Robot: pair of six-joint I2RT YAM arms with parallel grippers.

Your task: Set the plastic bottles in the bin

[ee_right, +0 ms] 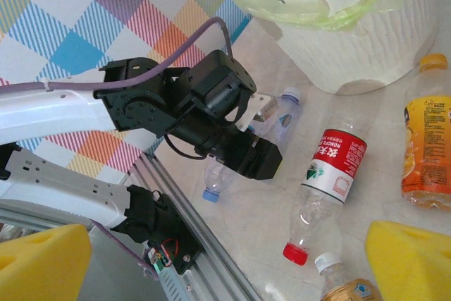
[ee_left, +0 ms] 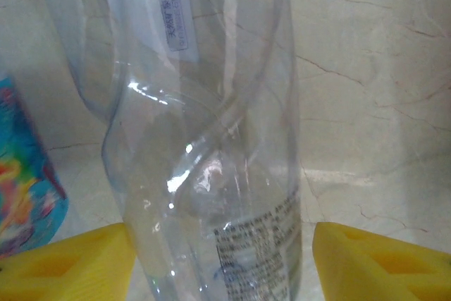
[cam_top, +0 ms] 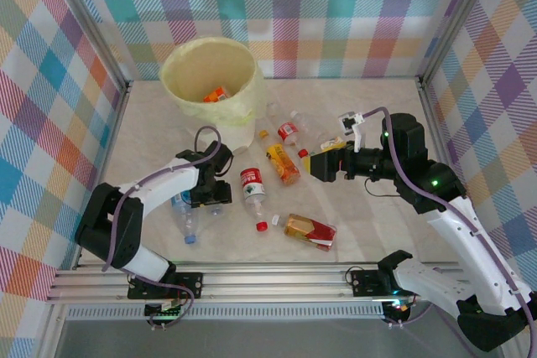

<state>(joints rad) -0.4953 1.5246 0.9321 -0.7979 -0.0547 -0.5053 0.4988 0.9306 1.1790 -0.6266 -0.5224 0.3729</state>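
Note:
The pale-yellow bin (cam_top: 210, 81) stands at the back left with an orange-labelled bottle (cam_top: 216, 95) inside. My left gripper (cam_top: 215, 194) is low over clear, blue-capped bottles (cam_top: 186, 214). In the left wrist view its yellow fingers straddle a clear bottle (ee_left: 211, 174); the left finger (ee_left: 77, 262) is at the bottle's side, and a gap remains at the right one. My right gripper (cam_top: 323, 163) hovers open and empty over the middle. Below it lie a red-labelled bottle (ee_right: 331, 174), an orange bottle (ee_right: 426, 153) and an amber bottle (cam_top: 309, 230).
A small red-capped bottle (cam_top: 289, 132) and a clear one (cam_top: 315, 123) lie behind the right gripper. A bright blue label (ee_left: 21, 181) sits left of the straddled bottle. The metal rail (cam_top: 277, 278) runs along the near edge. Checked walls close in three sides.

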